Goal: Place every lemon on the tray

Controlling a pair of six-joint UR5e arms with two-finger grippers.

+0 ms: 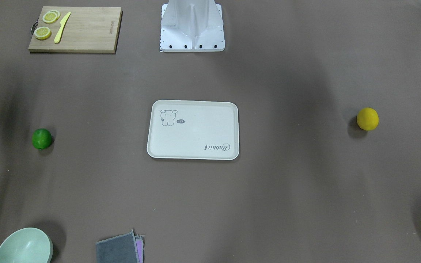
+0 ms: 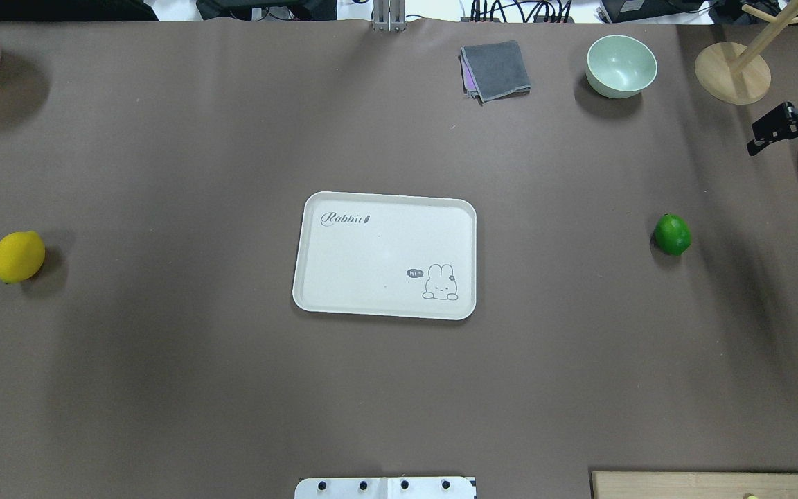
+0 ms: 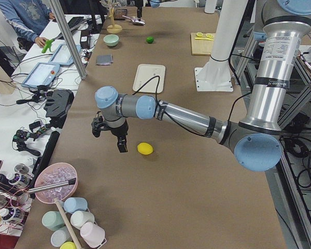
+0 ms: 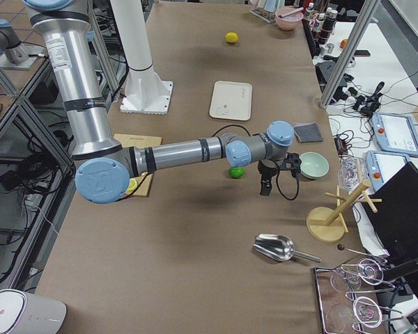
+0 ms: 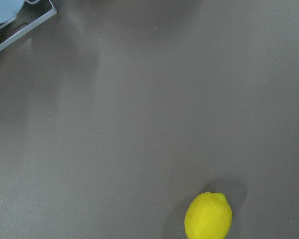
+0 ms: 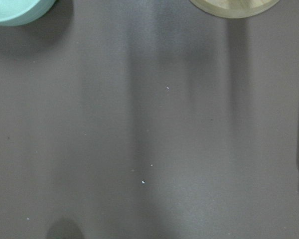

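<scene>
Brown bench is carrying yellow lemon (image 2: 19, 256) and green lemon (image 2: 672, 234) at opposite ends, both well apart from tray (image 2: 382, 253) | left end effector (image 3: 110, 137) and right end effector (image 2: 774, 130) are hovering near them, both open | you are risking a lemon rolling away if closing off-centre.

Green lemon (image 4: 236, 172) partly behind right arm (image 4: 188, 150), cutting board (image 2: 704, 485) cropped at overhead's bottom edge

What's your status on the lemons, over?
Left end effector near yellow lemon, right end effector near green lemon, neither gripping; both open. Both lemons on table, none on tray. Nothing between them and tray.
</scene>
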